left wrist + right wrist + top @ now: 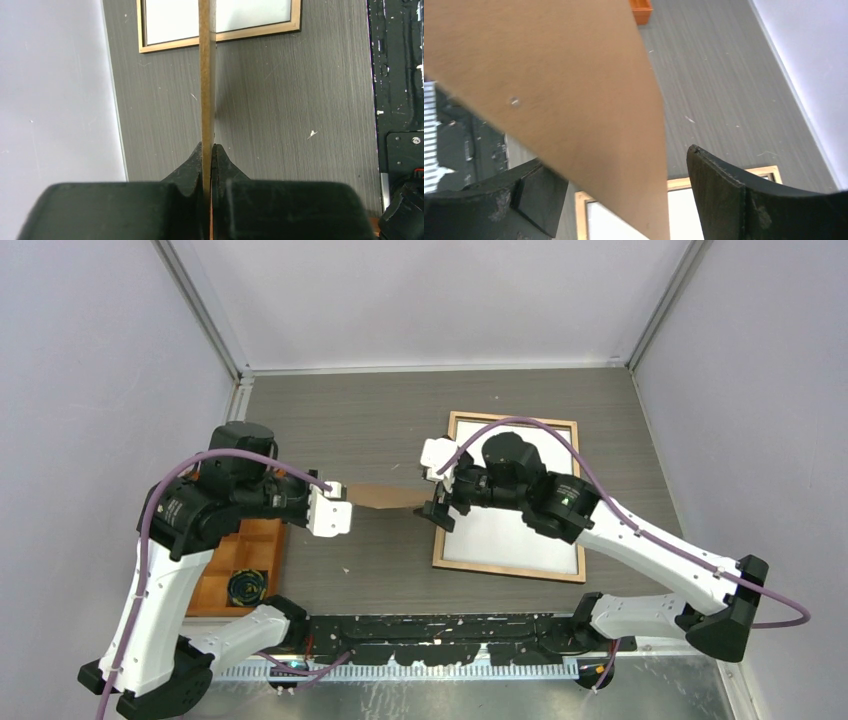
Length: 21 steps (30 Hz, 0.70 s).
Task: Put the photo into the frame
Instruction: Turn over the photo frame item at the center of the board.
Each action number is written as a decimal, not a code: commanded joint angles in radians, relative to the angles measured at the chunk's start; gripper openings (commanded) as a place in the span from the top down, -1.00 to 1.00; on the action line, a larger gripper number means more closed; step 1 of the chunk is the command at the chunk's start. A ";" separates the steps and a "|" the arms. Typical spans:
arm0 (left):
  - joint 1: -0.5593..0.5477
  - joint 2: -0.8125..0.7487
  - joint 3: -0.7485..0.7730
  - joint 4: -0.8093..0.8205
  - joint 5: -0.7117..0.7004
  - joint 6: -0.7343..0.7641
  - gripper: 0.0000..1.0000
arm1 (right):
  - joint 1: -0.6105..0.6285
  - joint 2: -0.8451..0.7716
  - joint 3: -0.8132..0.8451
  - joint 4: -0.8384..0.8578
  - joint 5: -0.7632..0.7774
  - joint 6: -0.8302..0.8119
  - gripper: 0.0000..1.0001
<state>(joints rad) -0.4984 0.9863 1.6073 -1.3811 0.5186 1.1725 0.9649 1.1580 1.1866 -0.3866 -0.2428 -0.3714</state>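
Our left gripper (207, 150) pinches the brown board (385, 497) on edge, its length running to our right gripper (616, 160), jaws wide around the far end. Under that arm the frame (500, 571) lies back up, with what we take for the photo (510, 535), white side up, inside.

Grey wood-grain table (340, 420) w/ plain pale-grey walls (430, 300) on 3 sides, even light.
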 commanded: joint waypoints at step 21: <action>-0.005 0.022 -0.062 0.680 -0.192 -0.303 -0.59 | 0.011 0.041 -0.078 0.337 0.146 0.182 0.99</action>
<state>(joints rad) -0.4988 0.9821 1.5249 -0.9440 0.4210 1.0180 0.9840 1.2060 1.0954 -0.1501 -0.1432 -0.3031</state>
